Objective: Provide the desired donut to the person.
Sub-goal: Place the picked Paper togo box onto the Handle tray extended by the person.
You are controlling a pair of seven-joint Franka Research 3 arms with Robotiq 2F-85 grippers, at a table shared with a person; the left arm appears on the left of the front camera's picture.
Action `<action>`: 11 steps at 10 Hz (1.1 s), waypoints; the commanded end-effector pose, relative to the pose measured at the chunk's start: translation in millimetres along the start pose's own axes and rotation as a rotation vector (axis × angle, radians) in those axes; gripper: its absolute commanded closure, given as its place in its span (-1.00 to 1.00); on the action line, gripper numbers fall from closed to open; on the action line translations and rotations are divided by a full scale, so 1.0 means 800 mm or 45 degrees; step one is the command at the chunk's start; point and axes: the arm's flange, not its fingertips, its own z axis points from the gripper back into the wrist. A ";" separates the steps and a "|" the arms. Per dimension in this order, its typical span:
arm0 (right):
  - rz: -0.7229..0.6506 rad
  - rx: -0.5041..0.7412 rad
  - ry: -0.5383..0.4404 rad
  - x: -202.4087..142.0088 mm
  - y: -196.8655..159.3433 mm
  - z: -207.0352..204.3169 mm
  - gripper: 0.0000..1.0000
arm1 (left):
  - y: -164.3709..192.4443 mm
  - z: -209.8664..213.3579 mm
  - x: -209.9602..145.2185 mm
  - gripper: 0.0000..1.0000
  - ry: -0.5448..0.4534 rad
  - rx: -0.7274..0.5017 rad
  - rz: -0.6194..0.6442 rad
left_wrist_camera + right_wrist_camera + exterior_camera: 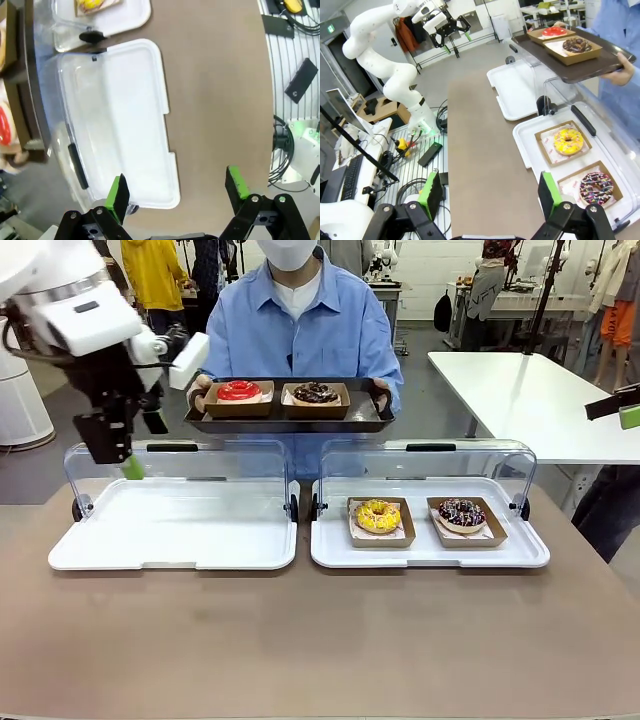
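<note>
Nearest the robot, the brown table [300, 640] is carrying two white display trays side by side. The left tray [170, 525] is lying bare with its clear lid tipped back; the right tray [430, 550] is holding a yellow donut [378, 515] and, beside it to the right, a dark sprinkled donut [461, 512], each sitting in its own brown paper box.

Above the far left corner of the left tray, the left gripper [177, 192] is hovering with its green pads spread wide and nothing between them. The right gripper [487, 192] is hanging off the right side of the table, jaws likewise apart and holding nothing.

Beyond the trays, the person [300, 330] is standing and holding out a dark serving tray [290, 420] with a red donut [238, 390] and a chocolate donut [316, 392] on it.

Judging by this, the job is sitting between deliveries: two donuts are already served and no pick is under way. Which donut is wanted next is not showing. The next move is calling for an arm to be reaching to the serving tray, gripping a box by its edge, and lifting it over the raised lid.
</note>
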 end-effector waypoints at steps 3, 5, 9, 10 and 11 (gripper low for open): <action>0.004 0.008 -0.011 -0.001 0.000 0.000 -1.00 | -0.005 -0.013 -0.037 -1.00 0.021 0.105 0.099; 0.004 0.008 -0.011 -0.001 0.000 0.000 -1.00 | 0.004 0.002 -0.031 -1.00 -0.034 0.032 0.064; 0.004 0.008 -0.011 -0.001 0.000 0.000 -1.00 | 0.004 0.002 -0.031 -1.00 -0.034 0.032 0.064; 0.004 0.008 -0.011 -0.001 0.000 0.000 -1.00 | 0.004 0.002 -0.031 -1.00 -0.034 0.032 0.064; 0.004 0.008 -0.011 -0.001 0.000 0.000 -1.00 | 0.004 0.002 -0.031 -1.00 -0.034 0.032 0.064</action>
